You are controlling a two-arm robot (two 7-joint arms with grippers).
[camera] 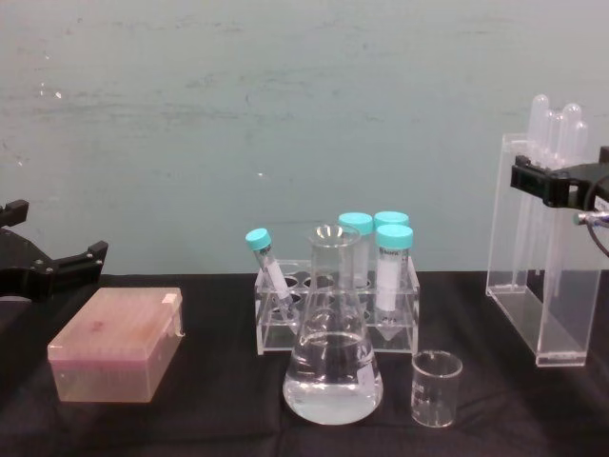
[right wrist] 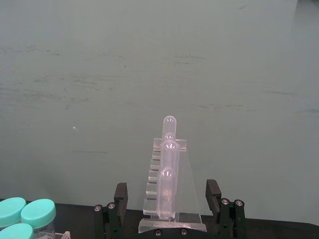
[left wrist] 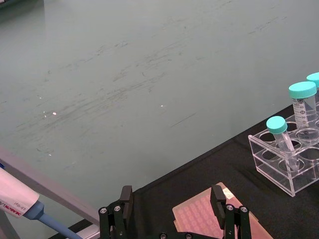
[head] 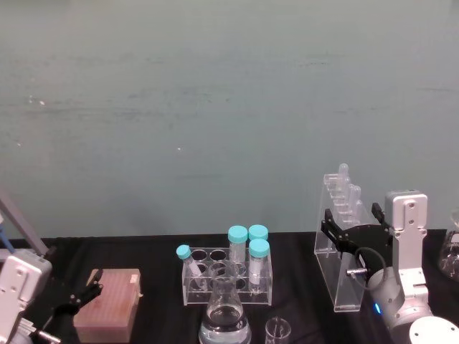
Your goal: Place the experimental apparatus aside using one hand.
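Note:
The clear plastic stand with long tubes rises at the right of the black table. My right gripper is open and straddles the stand's upper part; in the right wrist view the stand sits between the two fingers with gaps on both sides. A large conical flask holding clear liquid stands at the front centre. The small beaker is just to its right. My left gripper hangs open at the far left, above a pink tip box.
A clear rack with several teal-capped tubes stands behind the flask. Another glass vessel shows at the far right edge. A pipette lies at the left. A green wall backs the table.

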